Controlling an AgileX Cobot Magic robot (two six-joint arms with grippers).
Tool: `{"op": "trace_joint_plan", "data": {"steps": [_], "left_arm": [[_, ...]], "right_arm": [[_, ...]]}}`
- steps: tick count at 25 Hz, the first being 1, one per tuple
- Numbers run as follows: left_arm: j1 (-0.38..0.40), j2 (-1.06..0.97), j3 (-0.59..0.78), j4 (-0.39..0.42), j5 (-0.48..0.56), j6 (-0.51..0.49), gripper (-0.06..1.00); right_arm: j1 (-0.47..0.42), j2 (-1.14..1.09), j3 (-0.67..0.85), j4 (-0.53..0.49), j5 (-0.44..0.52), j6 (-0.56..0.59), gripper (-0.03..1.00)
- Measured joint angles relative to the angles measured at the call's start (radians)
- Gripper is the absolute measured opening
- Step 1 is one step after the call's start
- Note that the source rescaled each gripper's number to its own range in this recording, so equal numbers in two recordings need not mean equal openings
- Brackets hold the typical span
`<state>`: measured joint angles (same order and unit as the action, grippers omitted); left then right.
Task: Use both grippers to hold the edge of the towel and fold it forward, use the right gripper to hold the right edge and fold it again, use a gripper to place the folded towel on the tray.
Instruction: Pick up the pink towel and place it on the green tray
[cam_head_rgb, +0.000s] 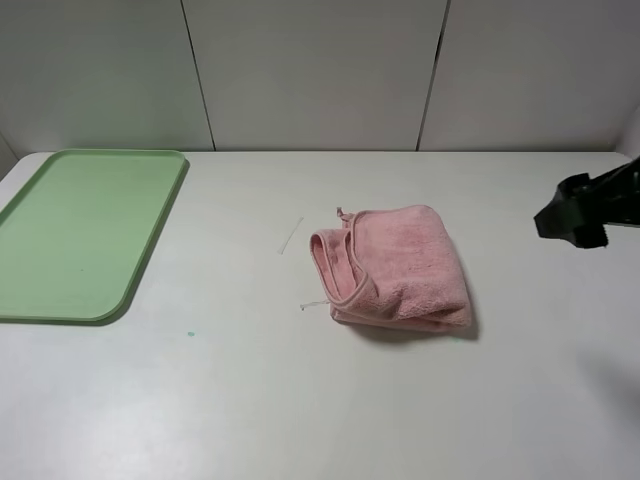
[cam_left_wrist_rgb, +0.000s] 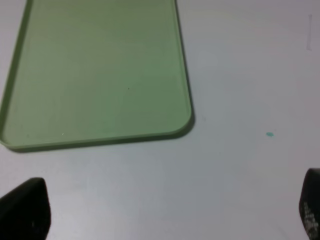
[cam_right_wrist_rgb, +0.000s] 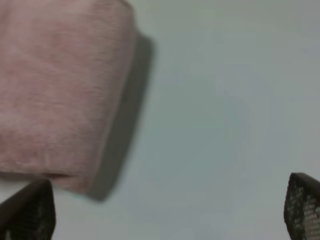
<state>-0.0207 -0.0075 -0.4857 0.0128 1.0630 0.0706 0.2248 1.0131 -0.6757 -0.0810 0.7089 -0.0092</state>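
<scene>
The towel (cam_head_rgb: 395, 268) lies folded on the counter (cam_head_rgb: 250, 400), well apart from the tray (cam_head_rgb: 80, 230), so I judge only the placing is left; my left pincer (cam_left_wrist_rgb: 165, 212) and right pincer (cam_head_rgb: 578, 212) both stand spread, empty.

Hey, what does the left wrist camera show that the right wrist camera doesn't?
Only the left wrist view: a corner of the tray and a teal speck. Only the right wrist view: the folded towel and its shadow. Both: the white table, plus an open, empty gripper, the left gripper in one, the right gripper in the other.
</scene>
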Motion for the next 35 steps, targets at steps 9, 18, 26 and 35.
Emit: {"op": "trace_joint_plan", "data": {"steps": [9,18,26,35], "left_arm": [[0.000,0.000,0.000,0.000,0.000,0.000,1.00],[0.000,0.000,0.000,0.000,0.000,0.000,1.00],[0.000,0.000,0.000,0.000,0.000,0.000,1.00],[0.000,0.000,0.000,0.000,0.000,0.000,1.00]], "right_arm": [[-0.149,-0.287,0.132,0.023,0.017,-0.001,1.00],[-0.162,-0.563,0.187,0.035,0.078,-0.002,1.00],[-0.162,-0.757,0.188,0.044,0.080,-0.003,1.00],[-0.162,-0.975,0.188,0.072,0.081,-0.026,1.00]]}}
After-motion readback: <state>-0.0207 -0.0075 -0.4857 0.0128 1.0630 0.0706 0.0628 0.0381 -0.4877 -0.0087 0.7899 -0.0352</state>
